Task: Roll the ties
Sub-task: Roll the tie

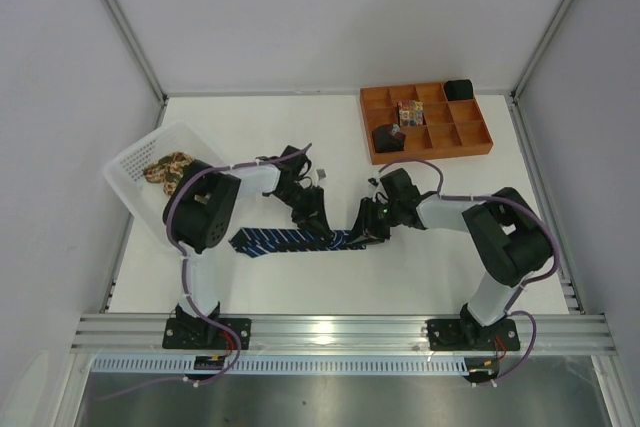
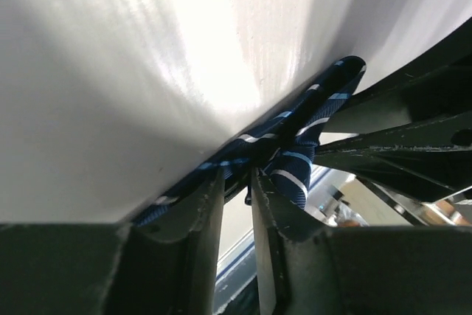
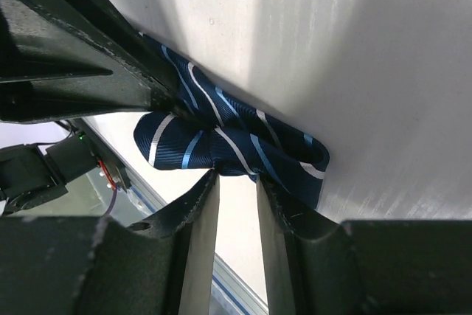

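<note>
Two grippers meet at the right end of the navy tie (image 1: 290,240), centre of frame.
The navy tie lies flat on the table (image 1: 450,267), and its right end is doubled over, judged the start of the roll, hence both arms crowd there. Left gripper (image 1: 318,219): jaws nearly together, opening at the fabric beside the fold. Right gripper (image 1: 362,230): jaws narrow, tips against the fold; firm hold cannot be told. The tan tie (image 1: 168,169) sits in the basket (image 1: 135,162), upper left.
</note>
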{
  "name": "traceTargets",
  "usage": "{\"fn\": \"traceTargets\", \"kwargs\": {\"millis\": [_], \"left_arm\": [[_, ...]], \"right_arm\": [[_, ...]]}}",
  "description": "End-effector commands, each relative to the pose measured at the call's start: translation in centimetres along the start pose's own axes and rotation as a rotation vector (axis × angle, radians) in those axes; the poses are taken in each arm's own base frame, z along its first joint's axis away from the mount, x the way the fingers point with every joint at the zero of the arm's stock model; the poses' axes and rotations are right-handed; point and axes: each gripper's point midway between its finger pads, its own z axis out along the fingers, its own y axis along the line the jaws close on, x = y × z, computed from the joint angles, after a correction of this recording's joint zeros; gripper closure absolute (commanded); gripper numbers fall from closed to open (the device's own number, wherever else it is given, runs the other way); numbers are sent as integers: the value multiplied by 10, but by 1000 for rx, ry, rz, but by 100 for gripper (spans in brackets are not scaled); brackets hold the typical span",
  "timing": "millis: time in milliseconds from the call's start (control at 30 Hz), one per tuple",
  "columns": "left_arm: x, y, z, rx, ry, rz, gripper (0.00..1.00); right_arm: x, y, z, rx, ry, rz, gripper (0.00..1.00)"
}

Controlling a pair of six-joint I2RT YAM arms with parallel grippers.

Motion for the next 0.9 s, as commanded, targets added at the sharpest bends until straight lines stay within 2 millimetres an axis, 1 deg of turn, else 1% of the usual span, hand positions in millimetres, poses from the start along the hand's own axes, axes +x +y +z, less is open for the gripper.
{"fn": "traceTargets", "kwargs": {"millis": [0, 67, 167, 233, 267, 300, 367, 400, 433, 467, 500, 533, 633, 667, 700, 767, 800, 867], "left_arm": [[-16, 7, -23, -127, -98, 93, 71], [-20, 6, -30, -154, -120, 107, 69], [-22, 2, -42, -184, -145, 120, 69], [-20, -8, -52, -179, -163, 135, 69], [-20, -13, -56, -171, -171, 144, 69], [-17, -22, -60, -143, -169, 157, 69], [-11, -33, -59, -86, -150, 170, 71], [-5, -42, -59, -42, -133, 176, 72], [-1, -47, -58, -21, -122, 172, 74], [3, -51, -56, -10, -110, 177, 75], [5, -55, -55, 1, -104, 184, 75], [8, -56, -53, 5, -97, 181, 75], [15, -62, -45, 46, -74, 176, 75], [19, -63, -40, 62, -56, 172, 75], [17, -65, -35, 78, -51, 167, 76], [18, -69, -29, 92, -37, 167, 75], [17, -67, -25, 89, -29, 163, 75], [16, -67, -21, 82, -22, 168, 76]], "right_arm": [[4, -13, 7, 20, 16, -4, 68], [5, -16, 9, 21, 27, -1, 68], [3, -11, 8, 12, 25, -7, 68], [0, -7, 5, 1, 25, -11, 68], [3, -7, 2, 9, 40, -8, 68], [-4, 4, -4, -6, 23, -25, 67], [-2, 15, -15, -24, 35, -21, 64], [-8, 28, -24, -43, 18, -57, 62], [-11, 31, -30, -34, 8, -65, 56], [-6, 28, -36, -11, 32, -52, 54], [-11, 35, -43, -25, 17, -83, 53], [-13, 35, -48, -26, 9, -87, 50], [-11, 29, -60, -20, 10, -91, 44], [-12, 22, -65, -15, 1, -78, 43], [-13, 17, -68, -10, -4, -70, 42], [-8, 6, -73, -2, -5, -64, 40], [-10, 0, -76, -1, -18, -46, 39], [-7, -6, -74, -29, -18, -31, 39]]}}
